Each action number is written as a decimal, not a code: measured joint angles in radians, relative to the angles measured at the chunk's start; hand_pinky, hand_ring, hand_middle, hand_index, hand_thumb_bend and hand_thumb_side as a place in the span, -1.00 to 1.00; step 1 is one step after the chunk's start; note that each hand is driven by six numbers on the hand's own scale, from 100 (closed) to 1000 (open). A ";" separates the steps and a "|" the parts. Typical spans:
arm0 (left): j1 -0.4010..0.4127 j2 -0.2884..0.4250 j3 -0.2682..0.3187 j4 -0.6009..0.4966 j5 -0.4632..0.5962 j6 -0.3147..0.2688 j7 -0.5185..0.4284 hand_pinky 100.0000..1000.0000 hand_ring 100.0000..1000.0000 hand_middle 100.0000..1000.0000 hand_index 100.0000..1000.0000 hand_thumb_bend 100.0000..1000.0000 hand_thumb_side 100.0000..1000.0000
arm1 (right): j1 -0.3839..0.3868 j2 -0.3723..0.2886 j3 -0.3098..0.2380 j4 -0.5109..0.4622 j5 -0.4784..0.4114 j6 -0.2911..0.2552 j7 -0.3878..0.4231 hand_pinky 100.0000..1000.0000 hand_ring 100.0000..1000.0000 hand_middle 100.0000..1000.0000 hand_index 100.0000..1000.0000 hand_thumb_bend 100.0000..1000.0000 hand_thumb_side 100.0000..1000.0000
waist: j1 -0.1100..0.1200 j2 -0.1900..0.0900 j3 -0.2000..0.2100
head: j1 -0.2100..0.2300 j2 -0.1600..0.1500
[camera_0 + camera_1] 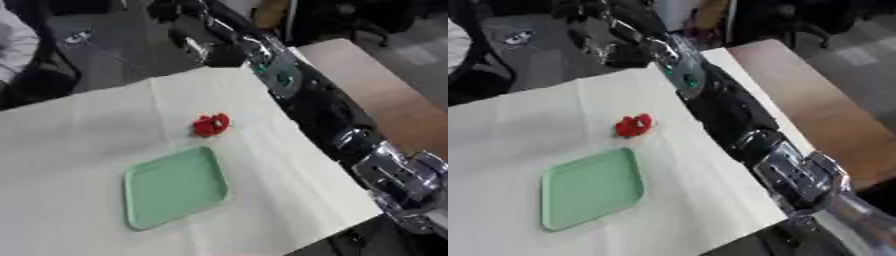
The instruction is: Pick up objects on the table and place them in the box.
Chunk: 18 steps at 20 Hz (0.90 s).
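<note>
A small red object (211, 124) lies on the white cloth (79, 135) near the middle of the table. Just in front of it, a shallow pale green tray (175, 187) rests flat with nothing in it. My right arm (324, 115) comes in from the lower right and stretches along the cloth's right edge to the far side. Its hand (598, 31) is held high above the table top, away from the red object. The hand is dark and blurred. My left hand does not show.
A bare wooden tabletop (381, 95) runs along the right of the cloth. Grey floor (122, 55) and dark chair legs lie beyond the far edge. The cloth's right edge (350, 195) drops off close to my forearm.
</note>
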 measured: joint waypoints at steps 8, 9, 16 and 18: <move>-0.020 -0.010 0.000 0.000 0.000 -0.009 0.003 -0.49 -0.13 0.28 0.58 -0.58 0.54 | 0.000 0.013 -0.023 0.082 0.133 -0.045 -0.048 0.41 0.41 0.60 0.69 -1.00 0.83 | 0.003 0.012 0.008 | -0.001 -0.016; -0.020 -0.014 0.000 0.000 0.000 -0.009 0.003 -0.49 -0.13 0.28 0.58 -0.58 0.54 | 0.000 0.013 -0.026 0.091 0.148 -0.047 -0.054 0.41 0.42 0.60 0.69 -1.00 0.82 | 0.004 0.014 0.010 | -0.001 -0.016; -0.025 -0.020 0.000 0.000 0.000 -0.010 0.004 -0.49 -0.13 0.28 0.58 -0.58 0.54 | 0.000 0.013 -0.049 0.150 0.274 -0.057 -0.091 0.42 0.44 0.62 0.71 -1.00 0.82 | 0.011 0.022 0.013 | -0.001 -0.030; -0.028 -0.024 0.000 0.000 0.000 -0.011 0.004 -0.49 -0.13 0.28 0.58 -0.58 0.54 | 0.000 0.013 -0.054 0.165 0.311 -0.060 -0.102 0.42 0.44 0.62 0.71 -1.00 0.83 | 0.012 0.024 0.013 | -0.001 -0.034</move>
